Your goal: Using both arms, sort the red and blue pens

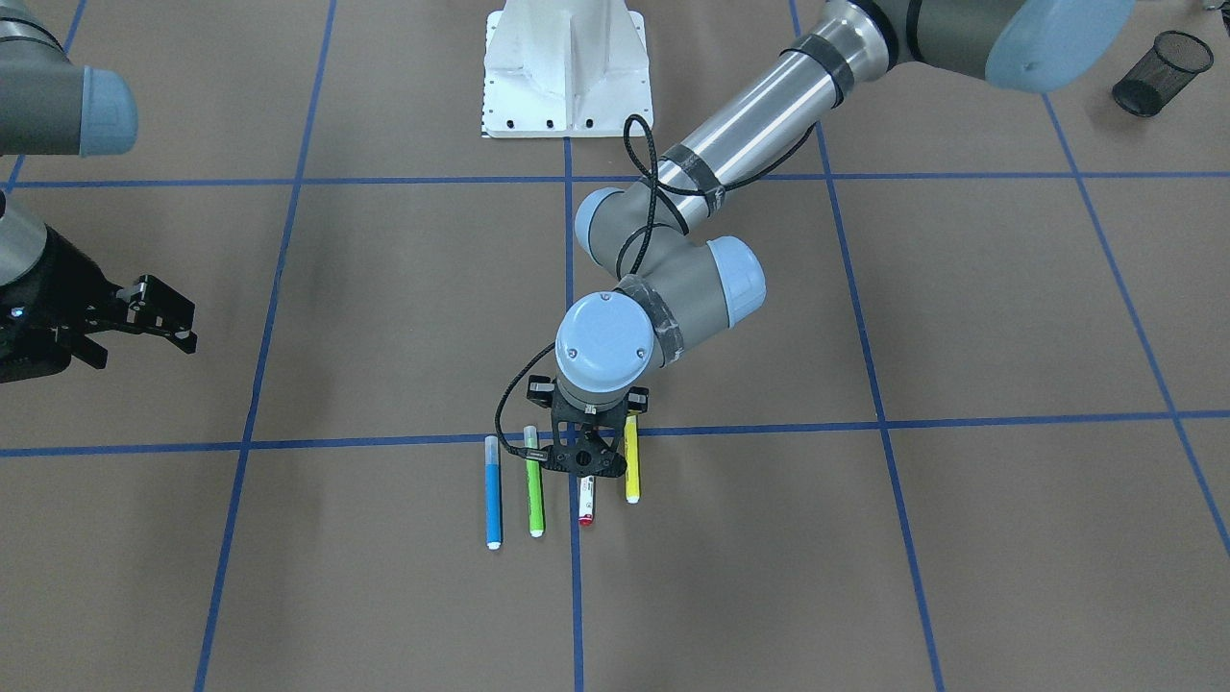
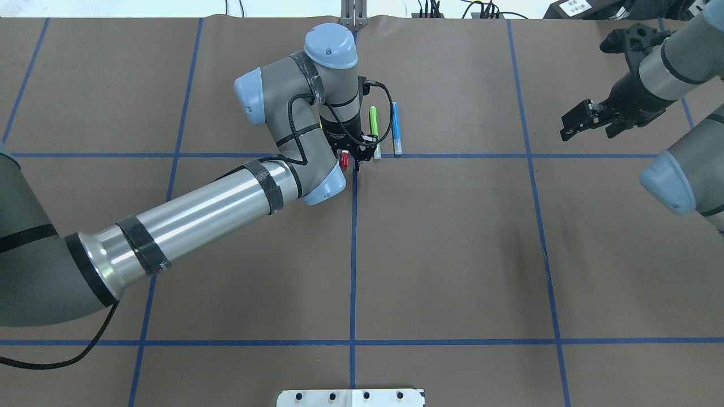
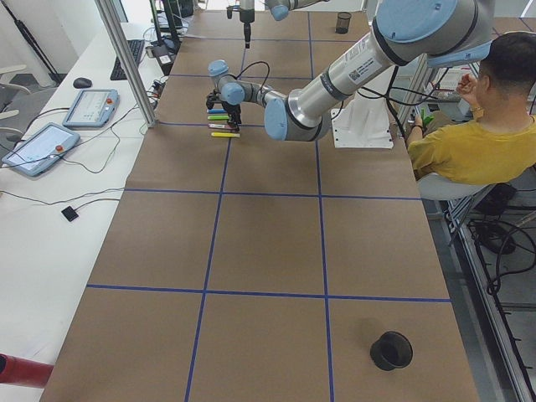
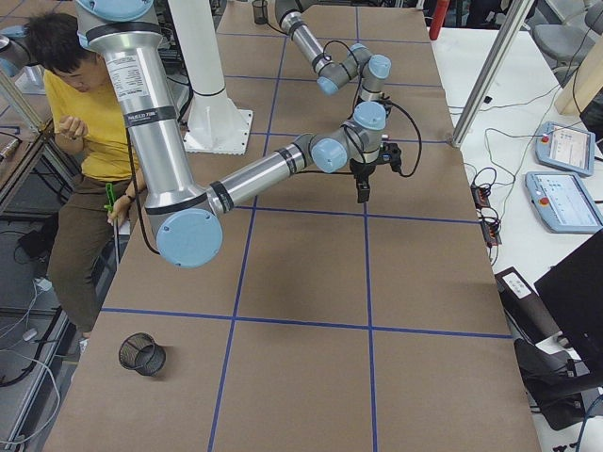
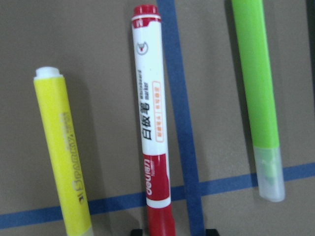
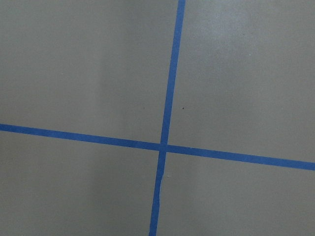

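The red marker (image 5: 151, 123), white-barrelled with a red cap, lies flat on the paper beside a blue tape line. My left gripper (image 1: 582, 469) hangs straight down over its capped end, open, with dark fingertips (image 5: 138, 231) apart on either side of the cap. From overhead only the red cap (image 2: 344, 160) shows beside that gripper (image 2: 353, 158). The blue highlighter (image 1: 493, 492) lies at the end of the row, untouched. My right gripper (image 1: 144, 322) hovers far off to the side, open and empty; its wrist view shows only paper and tape.
A green highlighter (image 1: 534, 485) and a yellow highlighter (image 1: 631, 461) lie on either side of the red marker. A black mesh cup (image 1: 1161, 72) stands on the left arm's side, another dark cup (image 3: 391, 350) at the table's left end. A seated person (image 3: 477, 142) is beside the white pedestal (image 1: 567, 72).
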Robot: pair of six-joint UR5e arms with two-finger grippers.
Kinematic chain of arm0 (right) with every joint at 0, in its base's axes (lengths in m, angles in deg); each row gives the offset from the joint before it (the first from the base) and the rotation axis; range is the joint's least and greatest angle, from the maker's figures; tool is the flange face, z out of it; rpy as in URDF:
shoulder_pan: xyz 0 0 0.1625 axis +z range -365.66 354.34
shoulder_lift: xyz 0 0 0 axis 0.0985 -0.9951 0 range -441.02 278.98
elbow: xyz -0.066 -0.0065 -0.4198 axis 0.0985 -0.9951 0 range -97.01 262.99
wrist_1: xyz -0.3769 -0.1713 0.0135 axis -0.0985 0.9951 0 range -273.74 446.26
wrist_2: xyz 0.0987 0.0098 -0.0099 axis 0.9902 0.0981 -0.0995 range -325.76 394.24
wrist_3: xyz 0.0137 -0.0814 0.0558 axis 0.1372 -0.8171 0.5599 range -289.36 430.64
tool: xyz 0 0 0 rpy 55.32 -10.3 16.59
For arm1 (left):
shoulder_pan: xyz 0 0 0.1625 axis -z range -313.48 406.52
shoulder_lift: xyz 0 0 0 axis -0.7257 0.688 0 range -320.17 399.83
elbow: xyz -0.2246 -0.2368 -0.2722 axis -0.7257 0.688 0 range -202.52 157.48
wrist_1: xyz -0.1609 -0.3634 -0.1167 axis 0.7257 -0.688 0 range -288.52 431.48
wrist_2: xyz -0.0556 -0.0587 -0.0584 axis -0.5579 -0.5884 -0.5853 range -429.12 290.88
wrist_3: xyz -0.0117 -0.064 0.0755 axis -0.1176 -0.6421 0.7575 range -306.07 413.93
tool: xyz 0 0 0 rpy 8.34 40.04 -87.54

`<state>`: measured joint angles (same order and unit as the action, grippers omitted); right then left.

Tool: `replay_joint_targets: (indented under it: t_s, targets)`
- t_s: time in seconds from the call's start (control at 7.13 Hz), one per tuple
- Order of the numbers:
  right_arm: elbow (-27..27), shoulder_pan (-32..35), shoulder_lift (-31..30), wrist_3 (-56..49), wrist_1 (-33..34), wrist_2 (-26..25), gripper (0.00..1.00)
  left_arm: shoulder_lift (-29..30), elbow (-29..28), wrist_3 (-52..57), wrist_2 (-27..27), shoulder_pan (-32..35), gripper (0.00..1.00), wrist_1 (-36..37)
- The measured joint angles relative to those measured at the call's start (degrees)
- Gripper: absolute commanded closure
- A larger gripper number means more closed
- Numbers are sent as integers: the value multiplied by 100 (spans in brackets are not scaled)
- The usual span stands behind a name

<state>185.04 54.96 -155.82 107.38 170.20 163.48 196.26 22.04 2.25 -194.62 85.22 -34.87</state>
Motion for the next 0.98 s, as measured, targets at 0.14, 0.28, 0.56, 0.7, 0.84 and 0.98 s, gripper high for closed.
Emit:
replay_joint_targets:
  t_s: [0.14, 0.28, 0.56, 0.7, 0.84, 0.98]
  targets:
    - [0, -3, 0, 0, 0, -2, 1, -4, 0, -2, 0, -2, 65, 0]
    - [0, -4, 0, 0, 0, -2, 1, -6, 0, -5, 0, -2, 65, 0]
    - [4, -6, 0, 0, 0, 4, 1, -7, 5, -8, 0, -3, 65, 0]
    - [7, -6, -2, 0, 0, 4, 1, -7, 7, -9, 0, -3, 69, 0]
    - [8, -6, -6, 0, -2, 5, 1, -7, 8, -9, 0, -3, 75, 0]
    - [7, -6, -7, 0, -6, 5, 1, -7, 8, -9, 0, -2, 84, 2]
